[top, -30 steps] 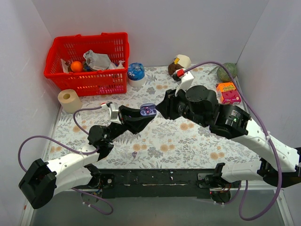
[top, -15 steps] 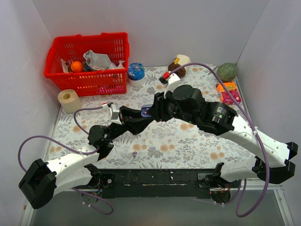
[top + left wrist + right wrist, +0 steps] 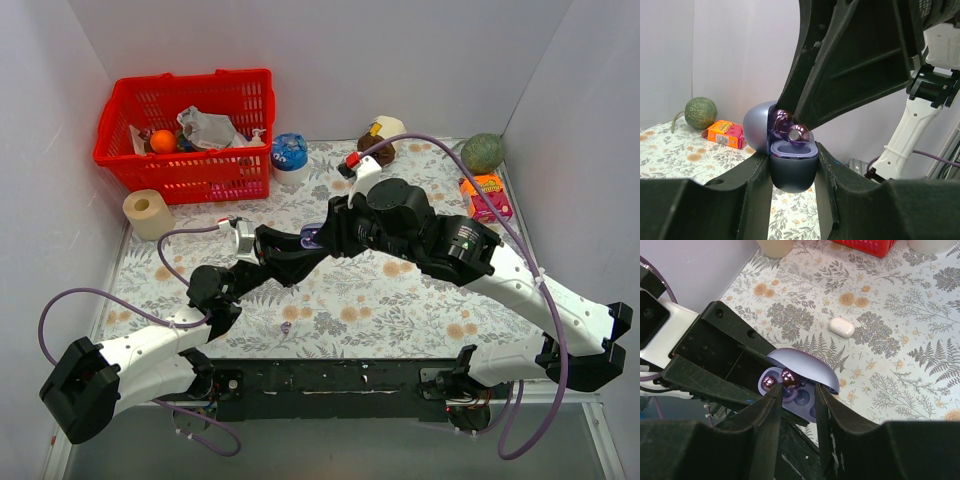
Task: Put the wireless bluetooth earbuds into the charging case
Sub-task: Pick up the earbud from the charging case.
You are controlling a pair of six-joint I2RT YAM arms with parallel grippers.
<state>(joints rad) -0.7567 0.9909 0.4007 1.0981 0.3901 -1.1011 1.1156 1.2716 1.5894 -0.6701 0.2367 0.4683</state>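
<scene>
My left gripper (image 3: pixel 792 165) is shut on the charging case (image 3: pixel 792 167), a lavender-blue oval shell with its lid (image 3: pixel 757 127) open, held above the table's middle (image 3: pixel 312 236). Two glossy purple earbuds (image 3: pixel 769 383) (image 3: pixel 789 377) sit at its sockets, and other sockets (image 3: pixel 804 399) are bare. My right gripper (image 3: pixel 797 390) is right over the case, its jaws a narrow gap apart with nothing between them; one earbud lies just past the tips. From the left wrist view an earbud (image 3: pixel 795 134) rests on the case's rim under the right fingers (image 3: pixel 805 107).
A small white oval pebble-shaped thing (image 3: pixel 841 327) lies on the floral cloth beyond the case. A tiny whitish-purple bit (image 3: pixel 286 327) lies near the front edge. At the back are a red basket (image 3: pixel 190 135), paper roll (image 3: pixel 147 211), round container (image 3: pixel 289 154), melon (image 3: pixel 482 152) and orange box (image 3: pixel 484 196).
Over the last second my right gripper moved left and closed in on the open case held by the left gripper. Since half a second ago almost nothing has moved.
</scene>
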